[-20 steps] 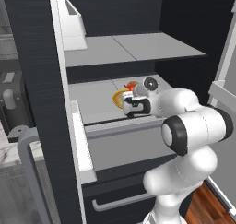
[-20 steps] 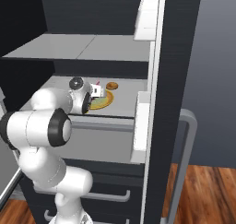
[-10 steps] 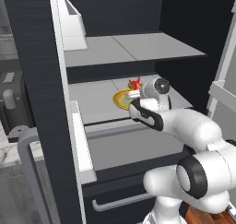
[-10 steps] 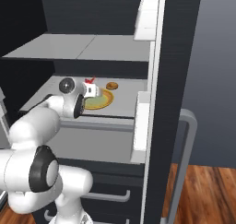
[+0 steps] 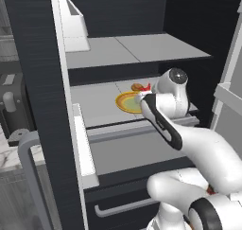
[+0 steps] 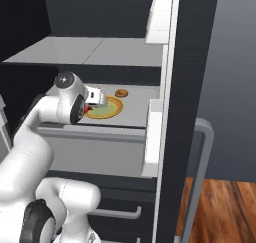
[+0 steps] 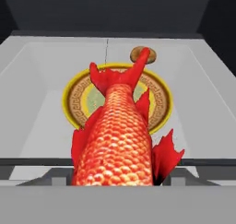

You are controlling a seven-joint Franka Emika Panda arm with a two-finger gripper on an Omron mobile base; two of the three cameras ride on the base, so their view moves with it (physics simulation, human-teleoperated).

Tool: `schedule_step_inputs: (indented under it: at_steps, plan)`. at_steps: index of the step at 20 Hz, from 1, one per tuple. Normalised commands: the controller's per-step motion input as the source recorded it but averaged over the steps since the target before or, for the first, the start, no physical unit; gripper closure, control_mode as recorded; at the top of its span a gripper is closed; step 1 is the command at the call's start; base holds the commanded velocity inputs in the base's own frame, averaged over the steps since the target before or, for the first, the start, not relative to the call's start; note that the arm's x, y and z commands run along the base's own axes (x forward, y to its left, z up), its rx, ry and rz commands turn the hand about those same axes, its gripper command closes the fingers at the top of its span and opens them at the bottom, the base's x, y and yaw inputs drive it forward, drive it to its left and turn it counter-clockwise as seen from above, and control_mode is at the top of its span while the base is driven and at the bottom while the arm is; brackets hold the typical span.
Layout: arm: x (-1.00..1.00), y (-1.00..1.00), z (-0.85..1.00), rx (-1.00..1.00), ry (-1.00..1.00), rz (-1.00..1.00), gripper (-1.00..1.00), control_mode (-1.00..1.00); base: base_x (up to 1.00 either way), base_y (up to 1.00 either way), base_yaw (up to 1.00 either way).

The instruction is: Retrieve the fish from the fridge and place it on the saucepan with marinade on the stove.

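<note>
Evenly lit, rendered pictures with soft, flat light and no glare. The fridge [image 5: 33, 58] interior is dim toward its far wall, while its grey shelves are bright. Edges are slightly soft and blocky; no lens distortion shows.

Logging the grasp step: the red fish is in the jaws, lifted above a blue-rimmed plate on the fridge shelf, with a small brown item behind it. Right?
Not quite: the plate has a yellow rim, not blue, as the hand view shows. The rest stands: the fish is in the jaws above that plate on the fridge shelf, with the small brown item behind it.
</note>
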Motion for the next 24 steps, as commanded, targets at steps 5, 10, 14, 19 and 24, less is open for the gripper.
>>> schedule_step_inputs:
  at_steps: [5,10,14,19,24]
  plan:
    - [-0.88,-0.06,0.29,0.0,0.29,0.0,1.0,-1.0,0.0,0.0,0.0]
    - [-0.84,-0.02,0.14,0.0,0.22,0.0,1.0,-1.0,0.0,0.0,0.0]
    - [-0.92,0.0,0.01,-0.01,0.04,0.0,1.0,-1.0,0.0,0.0,0.0]
    - [-0.89,0.0,0.0,0.0,-0.03,0.0,1.0,-1.0,0.0,0.0,0.0]
    - [-0.41,0.0,0.0,-0.07,0.0,-0.02,1.0,-1.0,0.0,0.0,0.0]
